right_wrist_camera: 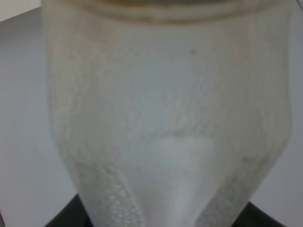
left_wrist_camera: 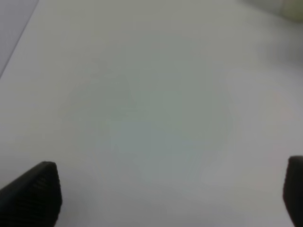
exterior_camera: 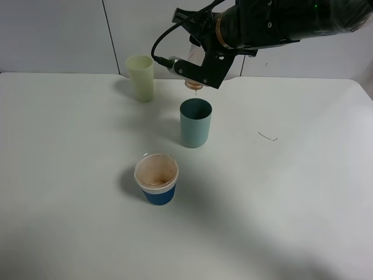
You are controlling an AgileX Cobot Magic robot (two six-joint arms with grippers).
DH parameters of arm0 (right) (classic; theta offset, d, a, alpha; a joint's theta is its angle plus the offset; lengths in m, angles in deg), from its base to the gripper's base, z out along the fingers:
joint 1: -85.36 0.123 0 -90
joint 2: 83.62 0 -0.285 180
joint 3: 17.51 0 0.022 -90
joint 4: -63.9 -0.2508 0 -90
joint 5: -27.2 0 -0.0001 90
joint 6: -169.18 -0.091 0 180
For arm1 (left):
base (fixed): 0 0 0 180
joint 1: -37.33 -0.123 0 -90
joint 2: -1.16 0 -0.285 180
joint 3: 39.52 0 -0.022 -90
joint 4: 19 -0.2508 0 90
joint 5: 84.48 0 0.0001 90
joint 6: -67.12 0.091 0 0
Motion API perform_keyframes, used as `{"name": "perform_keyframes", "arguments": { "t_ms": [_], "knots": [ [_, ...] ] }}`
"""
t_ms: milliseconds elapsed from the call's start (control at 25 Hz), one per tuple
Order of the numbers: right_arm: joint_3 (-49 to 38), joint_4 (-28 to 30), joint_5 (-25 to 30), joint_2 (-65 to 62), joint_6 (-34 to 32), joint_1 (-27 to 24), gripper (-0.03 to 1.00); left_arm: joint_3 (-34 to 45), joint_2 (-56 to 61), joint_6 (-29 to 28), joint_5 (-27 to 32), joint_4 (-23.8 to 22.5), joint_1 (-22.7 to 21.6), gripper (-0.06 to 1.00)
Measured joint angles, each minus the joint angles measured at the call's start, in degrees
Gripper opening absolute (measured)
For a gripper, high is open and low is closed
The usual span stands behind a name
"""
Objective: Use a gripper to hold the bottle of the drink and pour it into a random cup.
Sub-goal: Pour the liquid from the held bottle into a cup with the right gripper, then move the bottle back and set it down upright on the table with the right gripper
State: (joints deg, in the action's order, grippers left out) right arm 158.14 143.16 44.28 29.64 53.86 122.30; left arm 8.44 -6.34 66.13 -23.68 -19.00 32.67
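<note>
teal cup (exterior_camera: 195, 122) is seen smooth & matt. bottle (right_wrist_camera: 165, 118) above teal cup: clear plastic, surface finely pebbled, cloudy. paper cup (exterior_camera: 156, 178) in front of teal cup: matt blue sleeve, inside stained. table (exterior_camera: 70, 146) under teal cup: matt white. left gripper (left_wrist_camera: 170, 189) pads (left_wrist_camera: 33, 194): ribbed, matt black.

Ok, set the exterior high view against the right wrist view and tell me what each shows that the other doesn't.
Only exterior high: the teal cup, the pale yellow-green cup, the blue-sleeved paper cup, and the right gripper holding the bottle tipped, mouth down, above the teal cup. Only right wrist: the bottle up close, its clear wall finely textured and filling the frame. Both: the bottle and some bare table.
</note>
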Motion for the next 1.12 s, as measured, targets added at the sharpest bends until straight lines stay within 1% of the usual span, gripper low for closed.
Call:
{"name": "perform_keyframes", "arguments": {
  "t_ms": [120, 200, 280, 400, 520, 680, 920, 1040, 1120],
  "knots": [
    [0.0, -0.6, 0.0, 0.0, -0.7, 0.0, 0.37, 0.0, 0.0, 0.0, 0.0, 0.0, 0.0, 0.93],
    [0.0, -1.1, 0.2, 0.0, -3.2, 0.0, 0.37, 0.0, 0.0, 0.0, 0.0, 0.0, 0.0, 0.93],
    [0.0, -1.7, 0.6, 0.0, -6.7, 0.0, 0.37, 0.0, 0.0, 0.0, 0.0, 0.0, 0.0, 0.93],
    [0.0, -2.1, 2.6, 0.0, -14.3, 0.0, 0.37, 0.0, 0.0, 0.0, 0.0, 0.0, 0.0, 0.93],
    [0.0, -2.3, 5.1, 0.0, -24.2, 0.0, 0.37, 0.0, 0.0, 0.0, 0.0, 0.0, 0.0, 0.93],
    [0.0, -3.8, 7.8, 0.0, -40.2, 0.0, 0.37, 0.0, 0.0, 0.0, 0.0, 0.0, 0.0, 0.93],
    [0.0, -7.1, 11.2, -0.1, -69.5, -1.0, 0.37, 0.0, 0.0, 0.0, 0.0, 0.0, 0.0, 0.93],
    [0.0, -9.7, 13.6, -0.3, -82.8, -2.1, 0.37, 0.0, 0.0, 0.0, 0.0, 0.0, 0.0, 0.93],
    [0.0, -11.9, 15.2, -0.6, -89.8, -3.0, 0.37, 0.0, 0.0, 0.0, 0.0, 0.0, 0.0, 0.93]
  ]
}}
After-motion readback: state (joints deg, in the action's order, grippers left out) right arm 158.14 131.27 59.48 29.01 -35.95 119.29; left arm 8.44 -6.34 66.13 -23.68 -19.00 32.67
